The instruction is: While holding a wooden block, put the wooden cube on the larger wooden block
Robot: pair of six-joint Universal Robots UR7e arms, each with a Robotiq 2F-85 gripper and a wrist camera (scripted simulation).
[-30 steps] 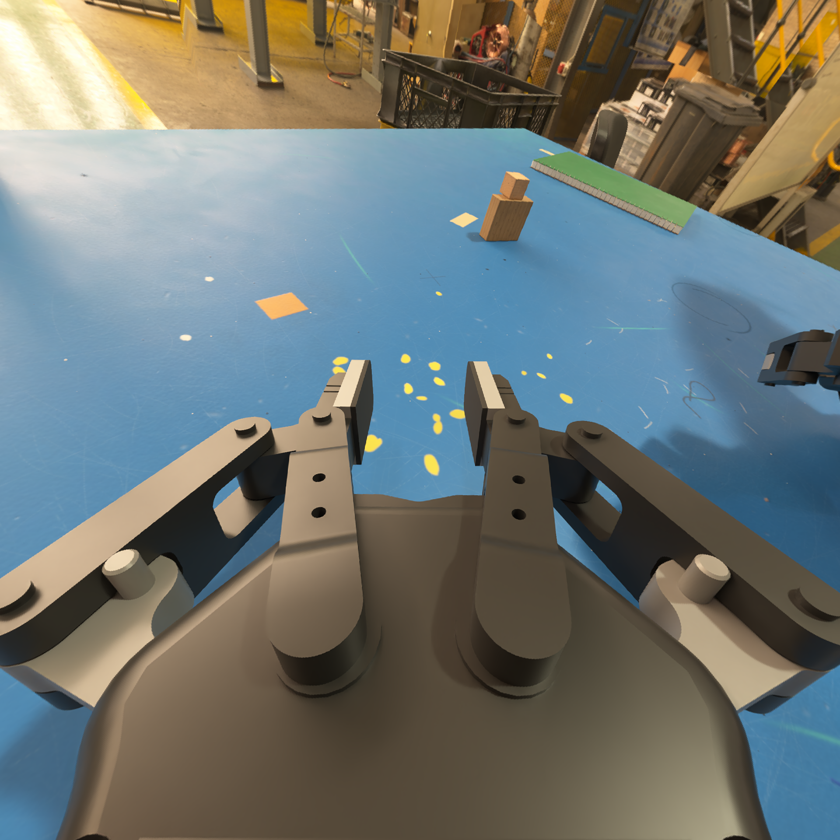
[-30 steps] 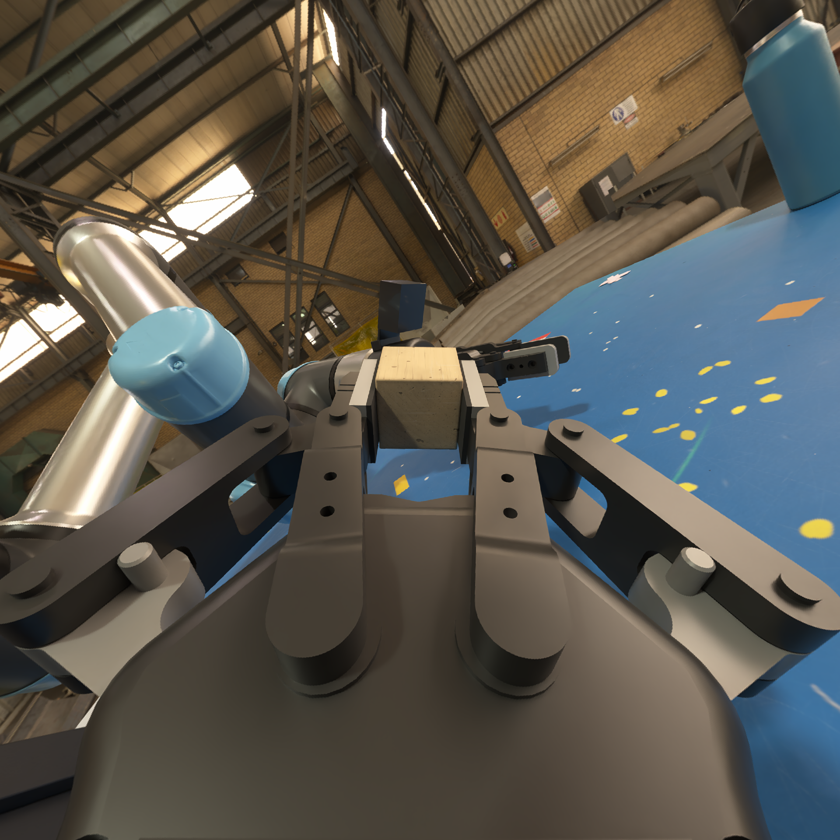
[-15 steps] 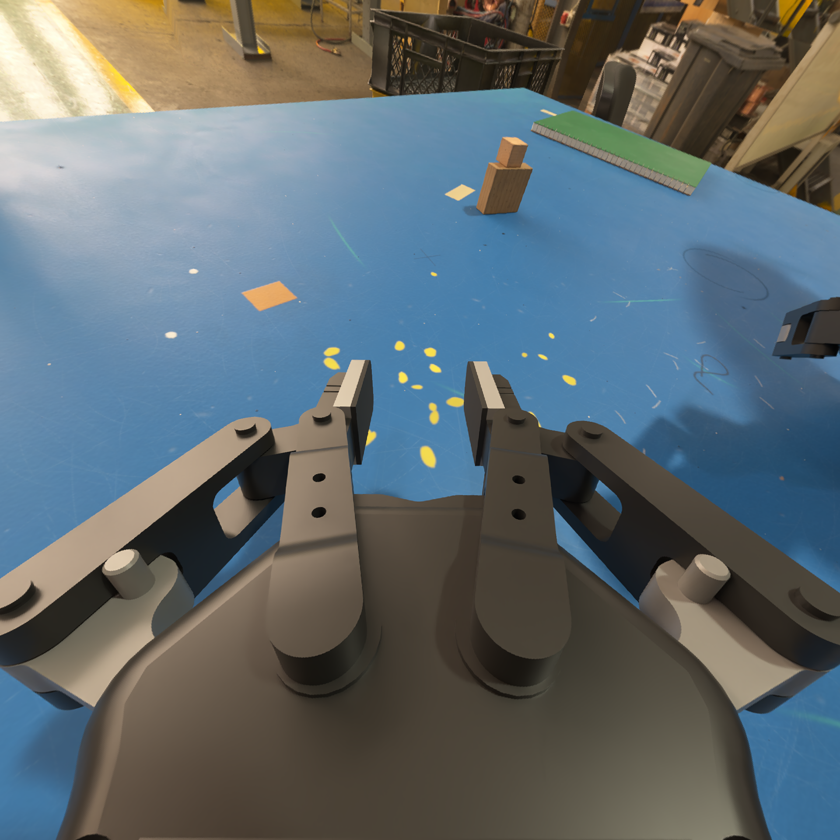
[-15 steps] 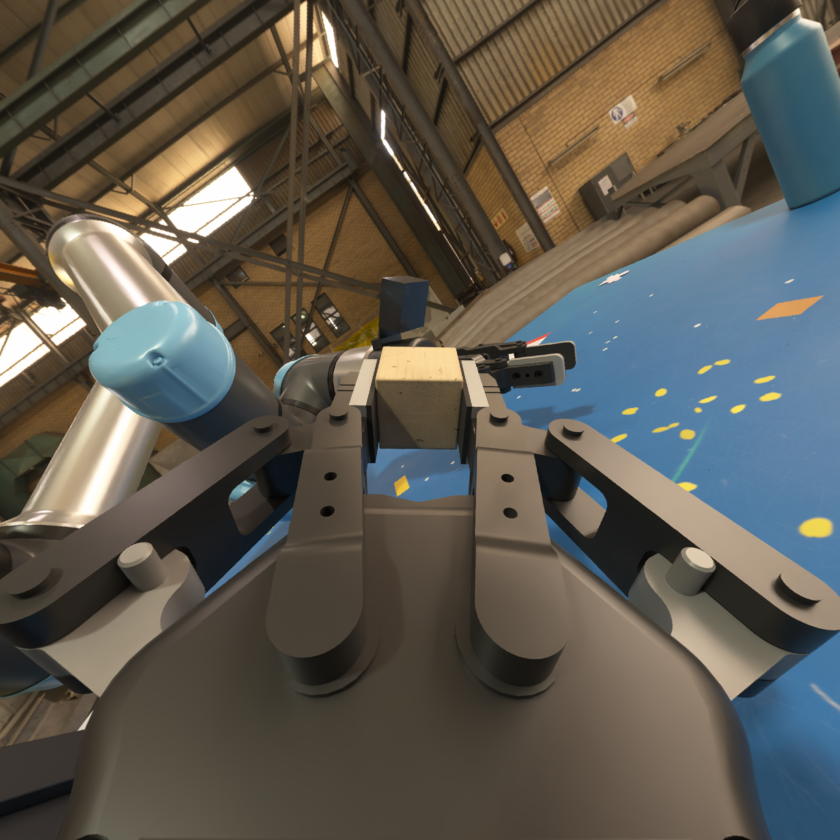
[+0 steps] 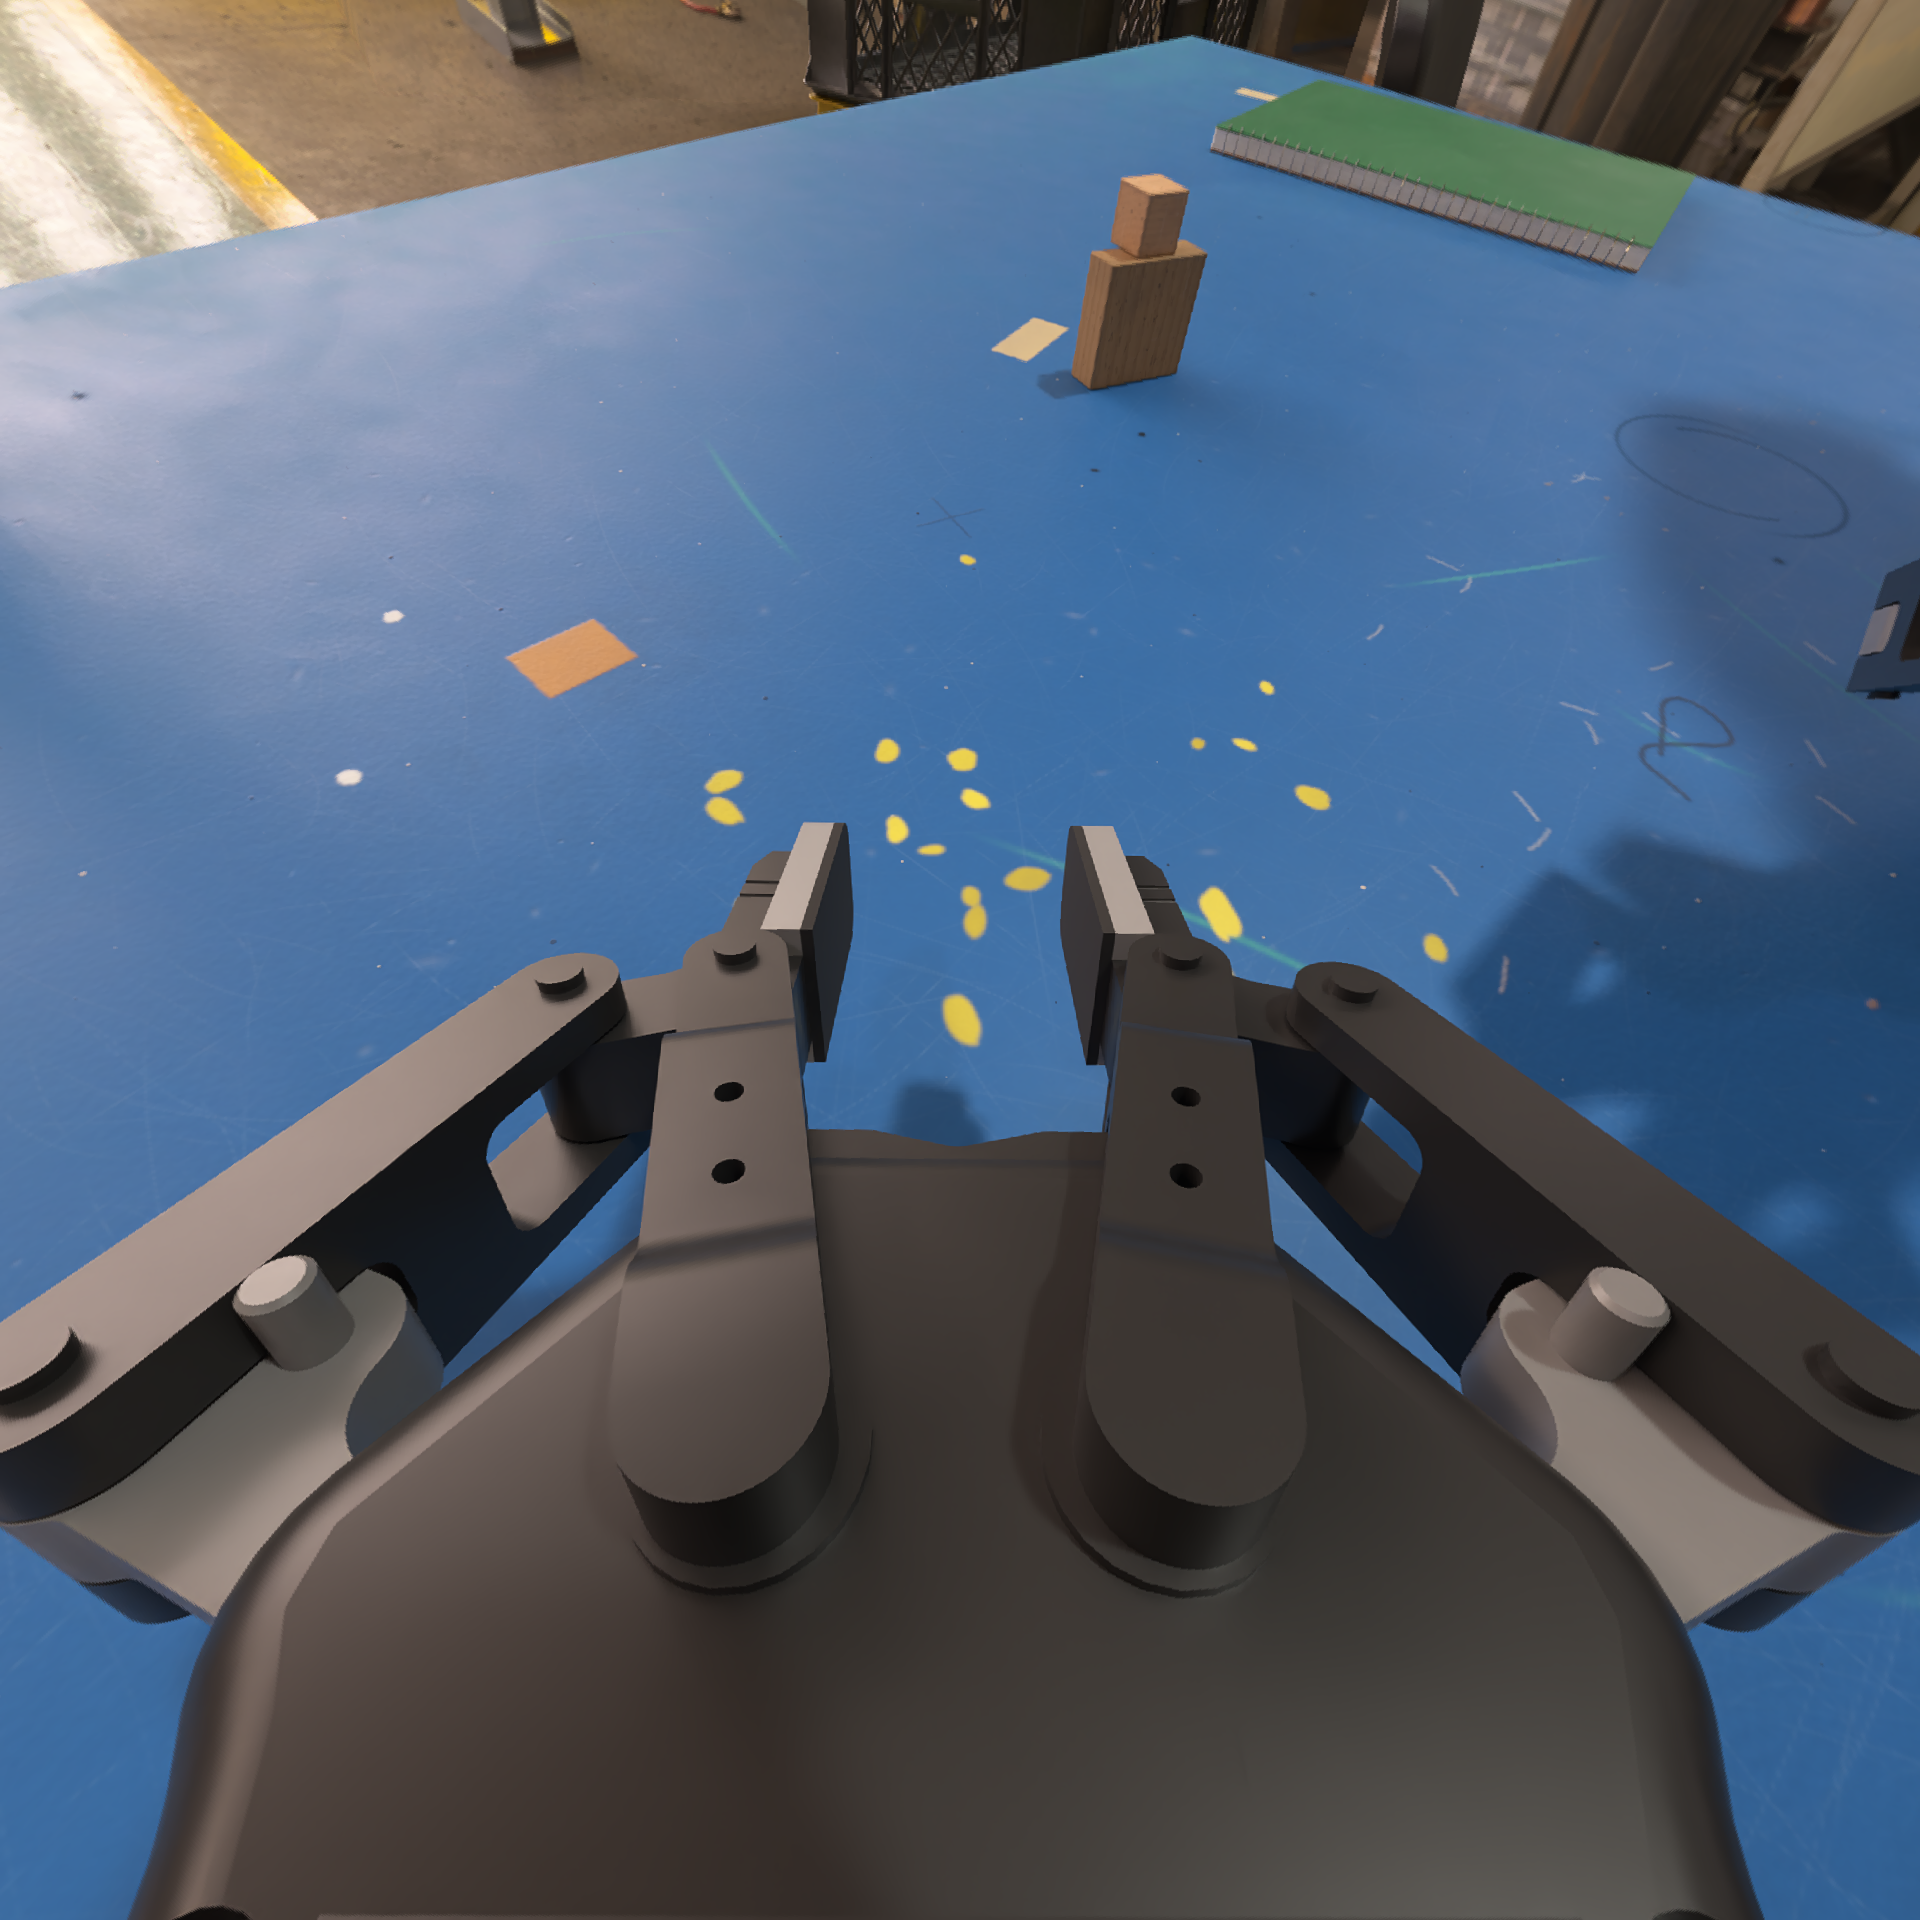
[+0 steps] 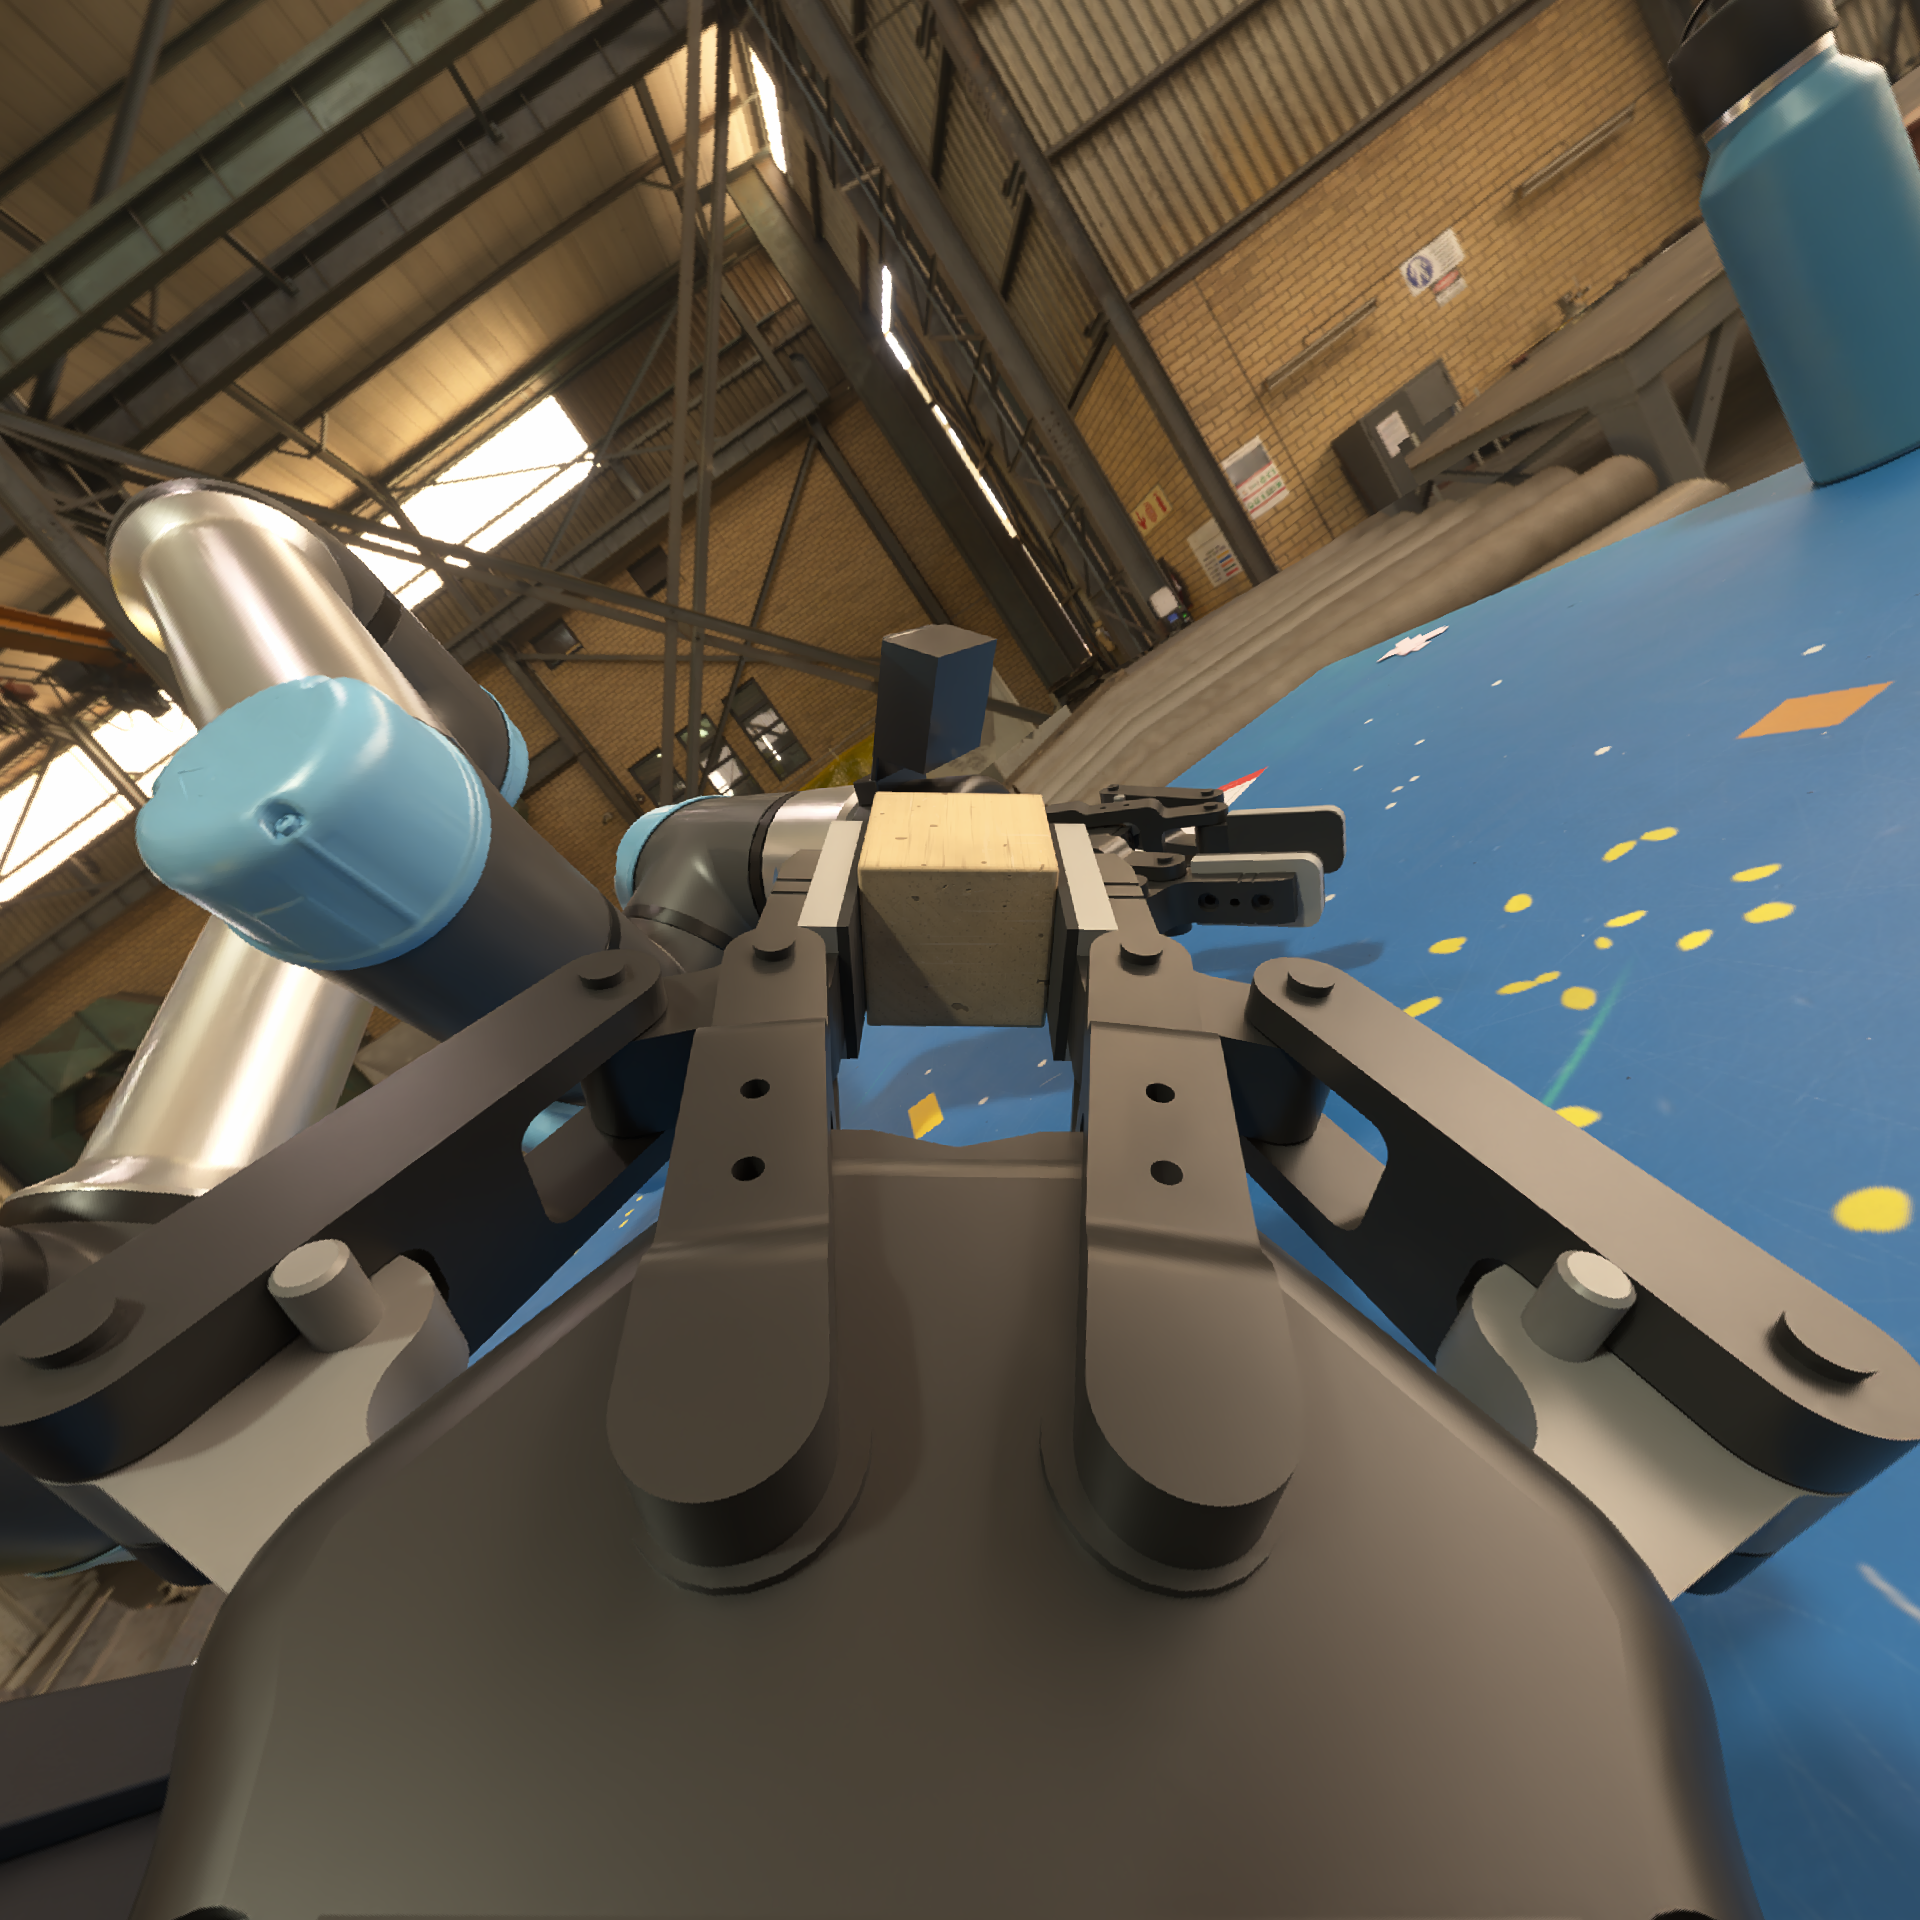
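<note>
On the scuffed blue table (image 5: 312, 436) the small wooden cube (image 5: 1149, 213) already sits on the larger upright wooden block (image 5: 1136, 315), my left gripper (image 5: 956, 904) spread empty, right gripper (image 6: 956, 914) clamping a pale wooden block (image 6: 956, 904), so I reckon a slack squeeze drops it.

Blue table (image 5: 312, 436) under left gripper (image 5: 956, 914), upright wooden block (image 5: 1138, 317) far ahead, green board (image 5: 1455, 171) beyond-right, blue bottle (image 6: 1829, 270) at edge.
</note>
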